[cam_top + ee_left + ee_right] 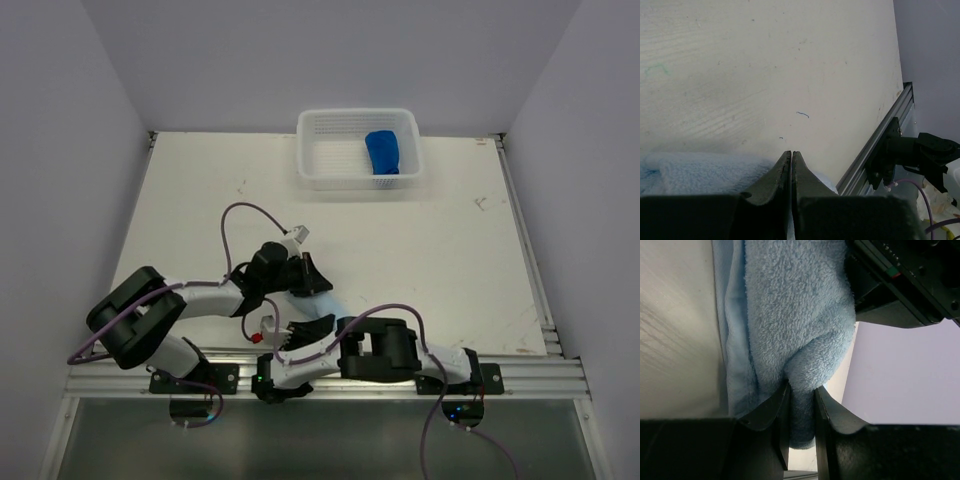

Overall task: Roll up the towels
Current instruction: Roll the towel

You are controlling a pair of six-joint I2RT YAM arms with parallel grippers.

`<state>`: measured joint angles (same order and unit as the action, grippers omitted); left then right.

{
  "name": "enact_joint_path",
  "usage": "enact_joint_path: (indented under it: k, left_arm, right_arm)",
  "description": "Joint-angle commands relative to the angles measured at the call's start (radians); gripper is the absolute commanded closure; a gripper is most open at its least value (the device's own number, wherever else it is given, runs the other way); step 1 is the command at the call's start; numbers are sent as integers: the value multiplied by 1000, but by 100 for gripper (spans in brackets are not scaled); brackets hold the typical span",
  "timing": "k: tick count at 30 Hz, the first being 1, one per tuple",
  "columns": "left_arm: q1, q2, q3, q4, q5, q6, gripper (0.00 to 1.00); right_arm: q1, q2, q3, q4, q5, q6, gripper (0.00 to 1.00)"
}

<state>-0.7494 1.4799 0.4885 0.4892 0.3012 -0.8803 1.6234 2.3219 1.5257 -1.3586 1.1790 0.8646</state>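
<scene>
Right end effector point(801, 390) pinches the pale blue towel point(790, 315) at 6 o'clock, left end effector point(791, 154) pressed together; we risk this shallow bite slipping off soft terry mid-roll.

Left claw point(791, 155): btm ctr, jaws closed, tips meeting. Pale blue towel point(695, 172): lower L, lying on surface point(765, 60), reaching under claw. Surface: pale, wood-grained, fills upper frame. Metal rail point(857, 167): diag. along surface's R edge. Black mount point(920, 152) & purple cable point(929, 200): lower R.
</scene>
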Motion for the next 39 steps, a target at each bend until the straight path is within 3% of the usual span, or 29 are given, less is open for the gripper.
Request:
enact_joint_path:
  k: [1, 7, 10, 15, 25, 26, 27, 39]
  left_arm:
    - [-2, -17, -30, 42, -14, 15, 93]
    - [-2, -29, -56, 11, -71, 66, 93]
    - [-2, -27, -54, -9, -99, 90, 93]
    - [-2, -27, -42, -14, -119, 99, 93]
    - [-2, -30, -39, -12, -139, 116, 93]
    - [-2, -29, -39, -11, -145, 119, 93]
    - [-4, -32, -41, -8, -151, 122, 93]
    - [-4, -32, -79, 37, -171, 130, 93]
  right_arm:
    - [33, 28, 25, -8, -7, 24, 100]
    - [43, 40, 28, -40, -4, 39, 95]
    - [52, 45, 36, -74, 10, 65, 88]
    - [66, -11, 34, -108, 39, 126, 65]
    - [92, -88, 24, -135, 2, 209, 51]
    - [95, -105, 16, -132, -13, 215, 42]
    - [99, -114, 11, -128, -22, 223, 40]
    - [233, -343, -33, -96, -68, 304, 34]
